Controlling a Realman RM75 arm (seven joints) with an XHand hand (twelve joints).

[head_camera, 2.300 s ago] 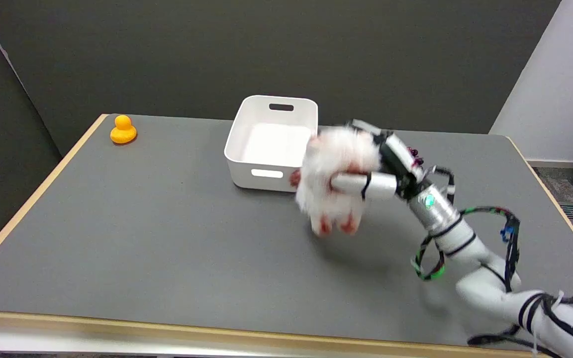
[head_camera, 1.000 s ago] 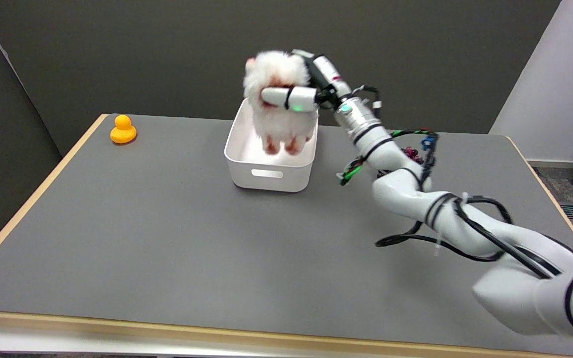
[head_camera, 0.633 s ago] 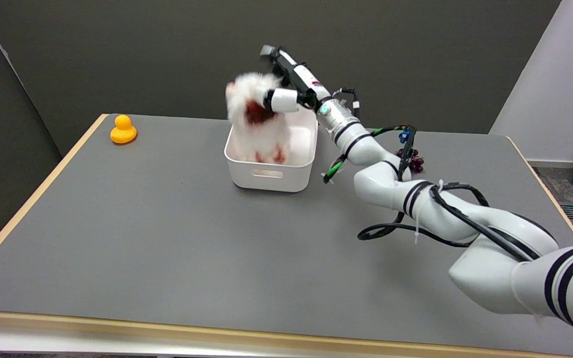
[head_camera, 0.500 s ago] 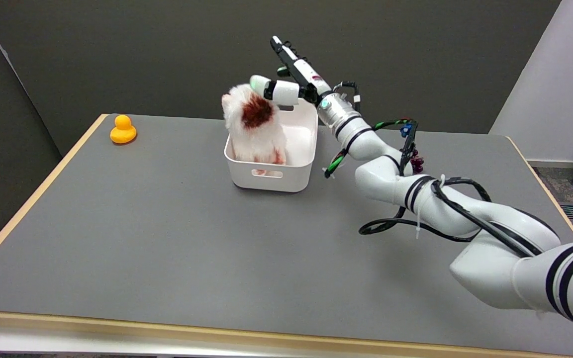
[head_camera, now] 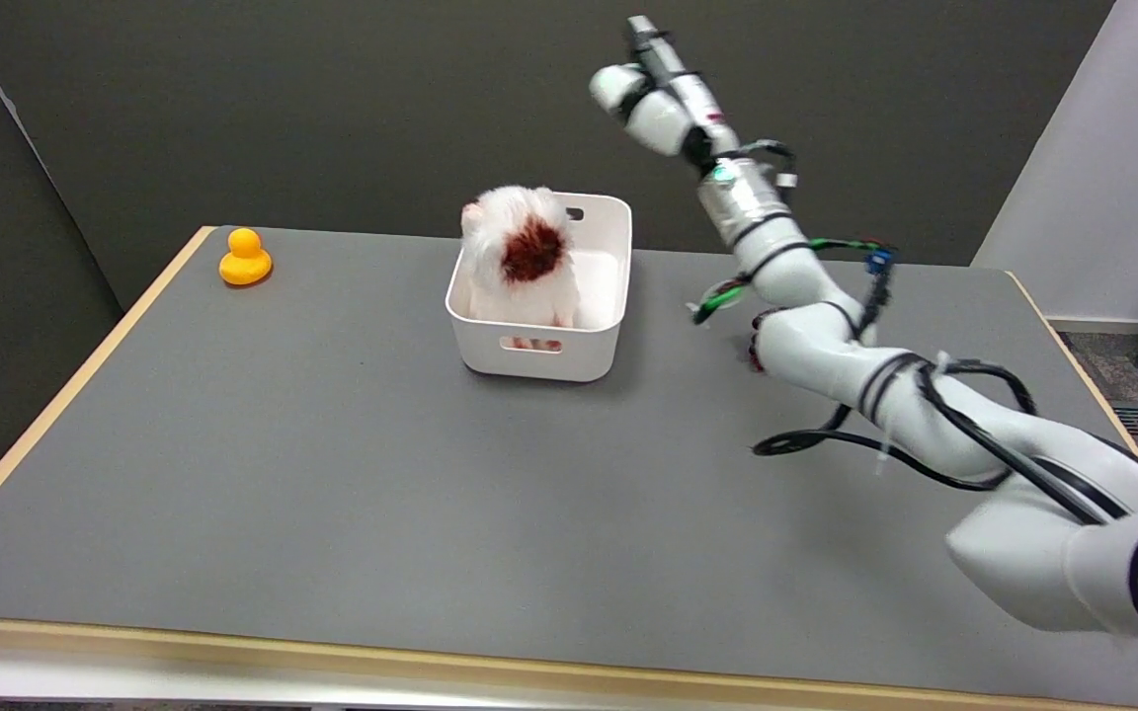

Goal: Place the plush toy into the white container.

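Toppling is my worry: plush toy (head_camera: 522, 259) stands tall in the white container (head_camera: 601, 331); my fingers (head_camera: 640, 44), released, hang above its right.

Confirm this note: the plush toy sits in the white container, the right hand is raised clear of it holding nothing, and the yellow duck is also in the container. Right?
Not quite. The head view shows the duck on the table near its far left corner, well apart from the container. The rest stands: the plush toy sits in the container, and the right hand is raised clear, holding nothing.
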